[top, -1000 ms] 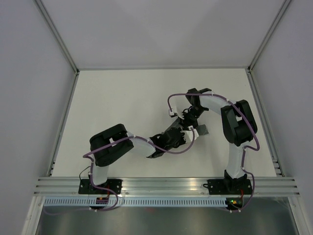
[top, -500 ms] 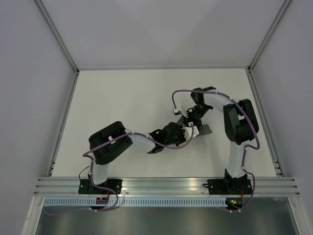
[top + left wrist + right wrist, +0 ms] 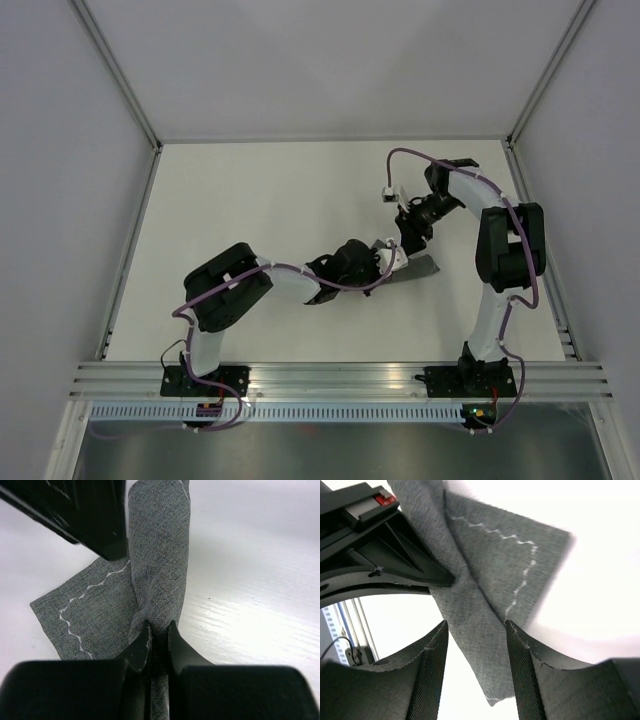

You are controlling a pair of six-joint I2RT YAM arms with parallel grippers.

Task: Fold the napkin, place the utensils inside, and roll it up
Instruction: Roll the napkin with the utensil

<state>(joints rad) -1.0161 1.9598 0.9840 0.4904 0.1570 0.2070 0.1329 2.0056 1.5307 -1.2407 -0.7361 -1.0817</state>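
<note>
Because the left pincer (image 3: pixel 159 630) is clamped narrow on a raised fold of the napkin (image 3: pixel 160 555), the cloth stands as a long strip. In the left wrist view it runs from the fingertips at bottom centre to the top centre. A flat stitched corner spreads toward the lower left.

Seen from above, the napkin sits right of centre on the tabletop (image 3: pixel 260 200), just right of the left pincer and just below the right pincer (image 3: pixel 408 240). The right pincer stands wide. In its own view the strip passes between its fingers from upper left to bottom centre, apparently ungripped.

The next move likely turns on that axis: the strip lies pincer to pincer, only the left holds it, and the right is nearer the loose hemmed corner.
</note>
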